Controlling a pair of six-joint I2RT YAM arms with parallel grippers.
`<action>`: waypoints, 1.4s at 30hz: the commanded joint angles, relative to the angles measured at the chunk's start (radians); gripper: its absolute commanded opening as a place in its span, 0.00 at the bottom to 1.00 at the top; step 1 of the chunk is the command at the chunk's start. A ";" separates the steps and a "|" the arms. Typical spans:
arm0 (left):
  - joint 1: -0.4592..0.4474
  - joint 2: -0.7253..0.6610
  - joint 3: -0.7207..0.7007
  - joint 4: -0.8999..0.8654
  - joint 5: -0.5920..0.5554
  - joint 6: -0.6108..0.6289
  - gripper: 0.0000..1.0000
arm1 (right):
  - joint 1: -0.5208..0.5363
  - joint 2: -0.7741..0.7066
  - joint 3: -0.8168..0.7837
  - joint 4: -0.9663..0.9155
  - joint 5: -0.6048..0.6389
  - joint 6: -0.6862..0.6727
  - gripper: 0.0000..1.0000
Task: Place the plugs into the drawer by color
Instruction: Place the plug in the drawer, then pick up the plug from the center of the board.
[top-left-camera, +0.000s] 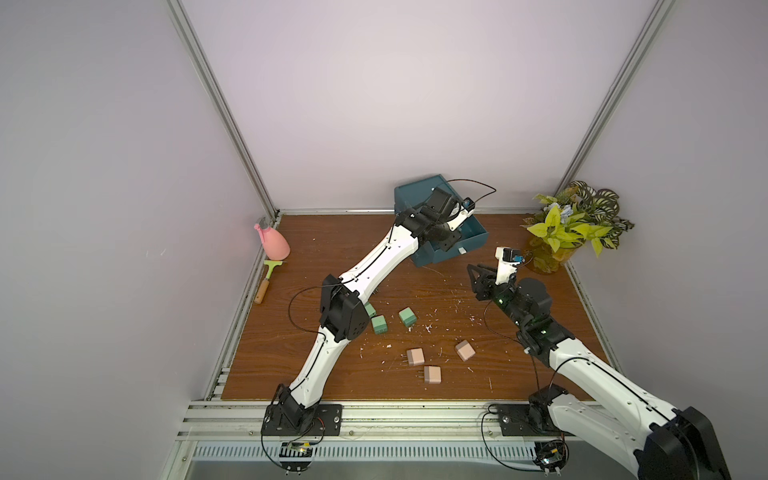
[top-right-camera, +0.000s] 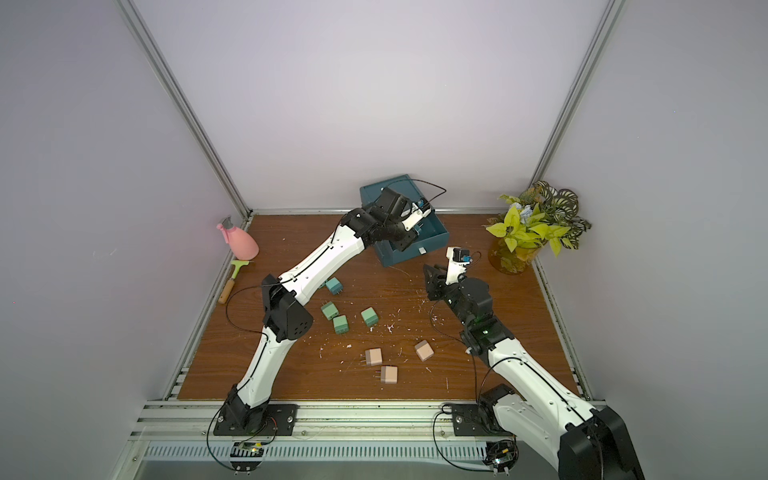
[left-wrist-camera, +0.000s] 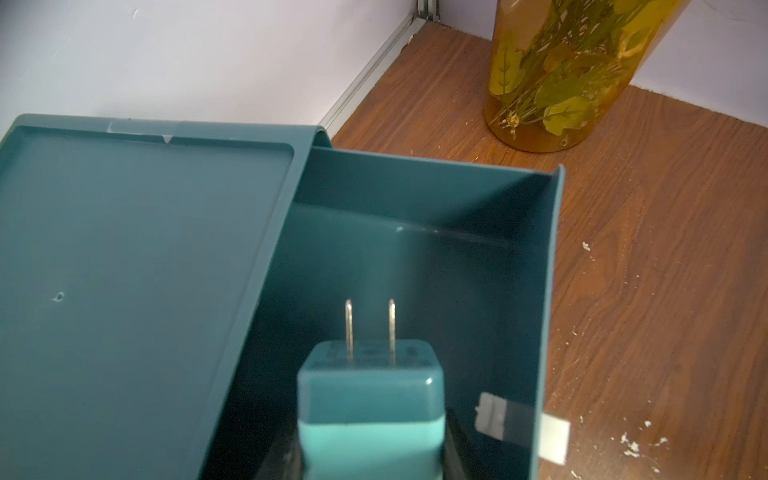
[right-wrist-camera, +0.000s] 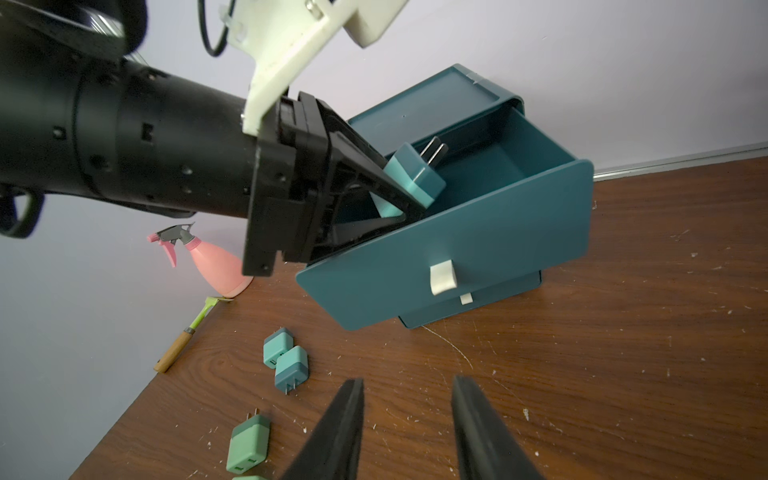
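Observation:
The dark teal drawer chest (top-left-camera: 417, 193) stands at the back, its top drawer (right-wrist-camera: 478, 245) pulled out. My left gripper (right-wrist-camera: 409, 187) is shut on a teal-blue plug (left-wrist-camera: 370, 399), prongs forward, over the inside of that drawer. My right gripper (right-wrist-camera: 407, 386) hangs open and empty above the table in front of the chest. Two more teal-blue plugs (right-wrist-camera: 291, 369) lie under the left arm. Three green plugs (top-right-camera: 340, 325) lie mid-table. Three beige-pink plugs (top-left-camera: 432, 375) lie nearer the front.
A pink spray bottle (top-left-camera: 274, 243) and a wooden-handled scraper (top-left-camera: 268, 280) lie at the left edge. A leafy plant in an amber vase (top-left-camera: 557, 241) stands at the back right, close to my right gripper. White crumbs dot the wooden table (top-left-camera: 540, 374).

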 joint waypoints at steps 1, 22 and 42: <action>-0.008 0.007 0.029 -0.007 0.003 0.017 0.25 | -0.003 0.003 -0.005 0.052 0.010 -0.012 0.42; -0.009 -0.036 0.104 0.000 -0.001 -0.076 0.55 | -0.006 0.005 -0.006 0.054 0.013 -0.016 0.42; 0.109 -0.272 -0.194 0.005 -0.446 -0.535 0.48 | -0.005 0.000 -0.011 0.057 0.001 -0.017 0.42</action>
